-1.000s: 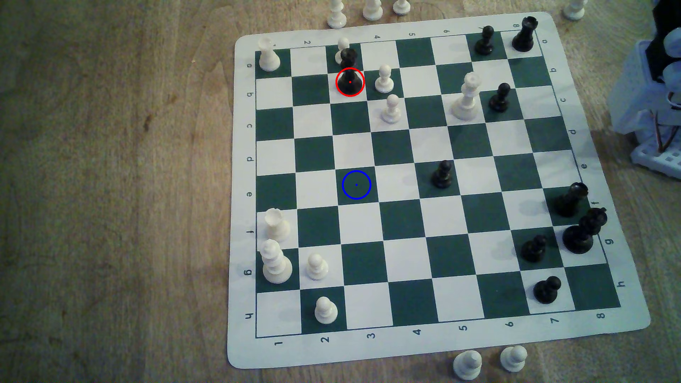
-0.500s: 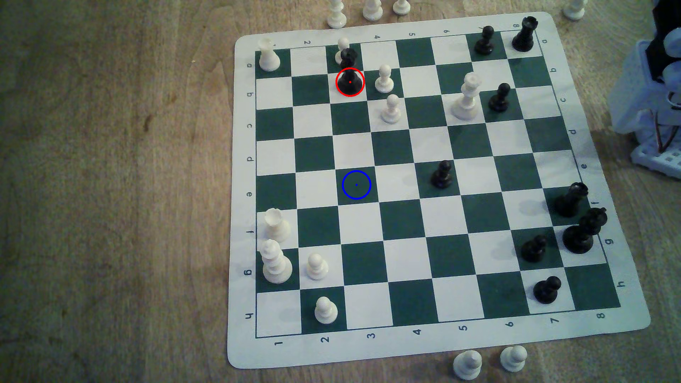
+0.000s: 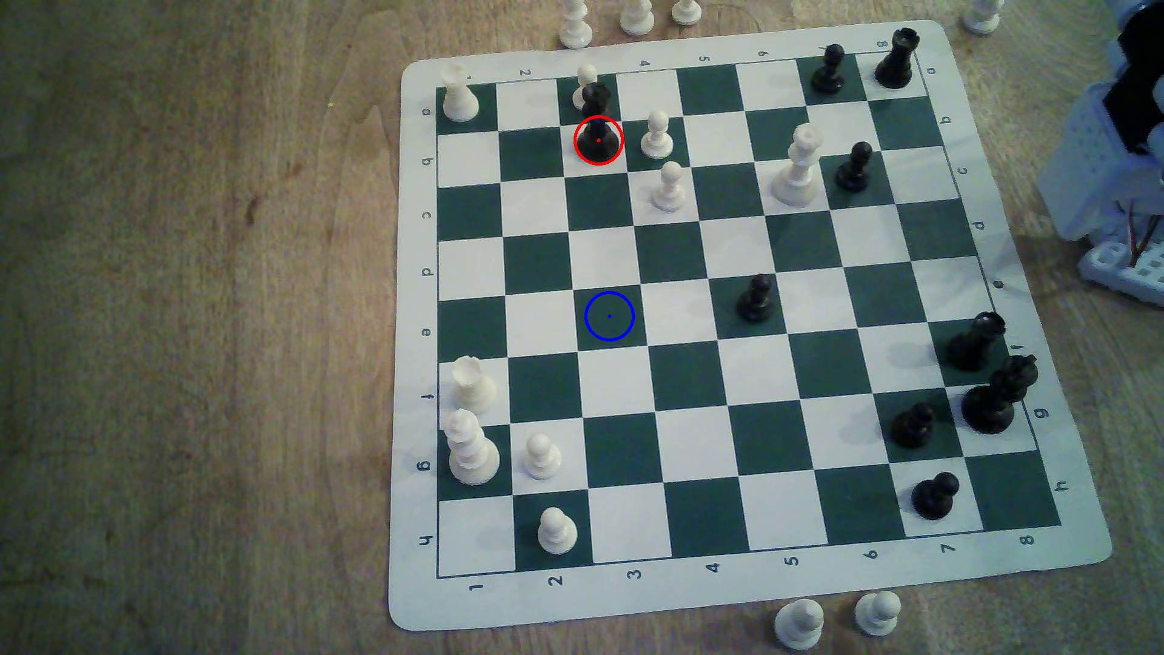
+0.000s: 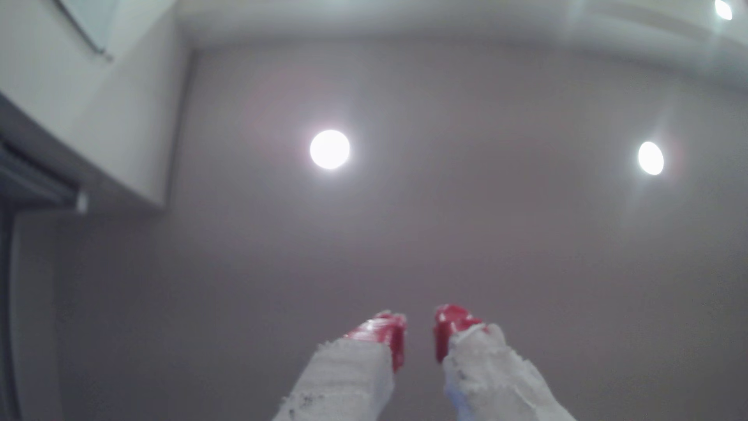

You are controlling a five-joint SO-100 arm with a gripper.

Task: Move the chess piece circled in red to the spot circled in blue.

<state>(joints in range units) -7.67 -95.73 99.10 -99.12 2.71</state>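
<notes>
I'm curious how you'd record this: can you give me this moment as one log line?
phase: before pickup | black queen: on red-ringed square | blue-ringed square: empty | gripper: slightly open, holding nothing, facing ceiling

A wooden tabletop (image 3: 189, 315) with brown grain is seen across the left of the exterior view. In the wrist view, a grey ceiling (image 4: 465, 226) is lit by 2 round lamps (image 4: 329, 149), and a pale wall (image 4: 89, 105) is seen beside it.
</notes>
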